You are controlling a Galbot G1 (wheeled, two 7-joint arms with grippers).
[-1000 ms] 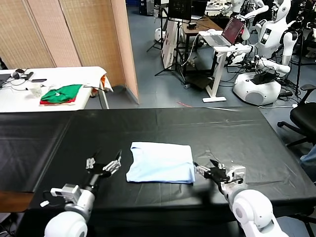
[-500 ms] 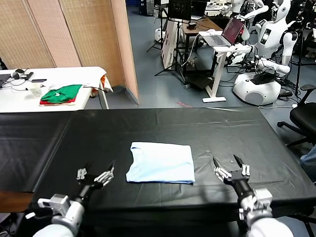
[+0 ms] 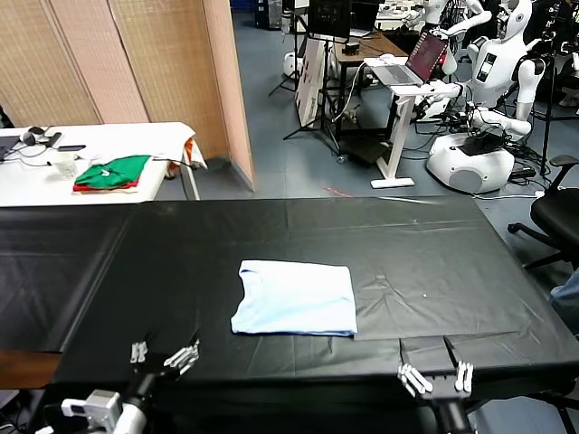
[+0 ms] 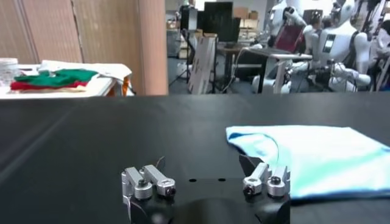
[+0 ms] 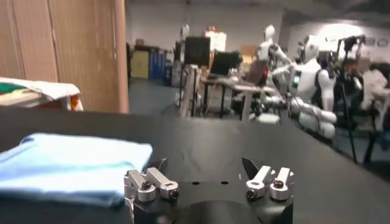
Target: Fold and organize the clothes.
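Note:
The clothes are one pale light-blue shirt [image 3: 294, 298], folded into a flat rectangle in the middle of the black table [image 3: 416, 240]. My left gripper [image 3: 164, 355] is open at the table's near edge, off the shirt's near left corner, holding nothing. At the near edge on the other side, my right gripper [image 3: 438, 372] is open too, well clear of the shirt. The left wrist view shows the shirt [image 4: 317, 155] ahead of the open left gripper [image 4: 204, 163]. In the right wrist view the shirt [image 5: 67, 164] lies beside the open right gripper [image 5: 205, 164].
A white side table [image 3: 136, 136] at the back left carries folded green-and-red garments [image 3: 113, 172]. Beyond the black table stand a wicker screen [image 3: 136, 63], a laptop stand [image 3: 403, 81], white robots [image 3: 479, 136] and an office chair [image 3: 556, 212].
Both grippers have drawn back from the sides of the folded shirt to the table's near edge, staying open. The shirt has not moved.

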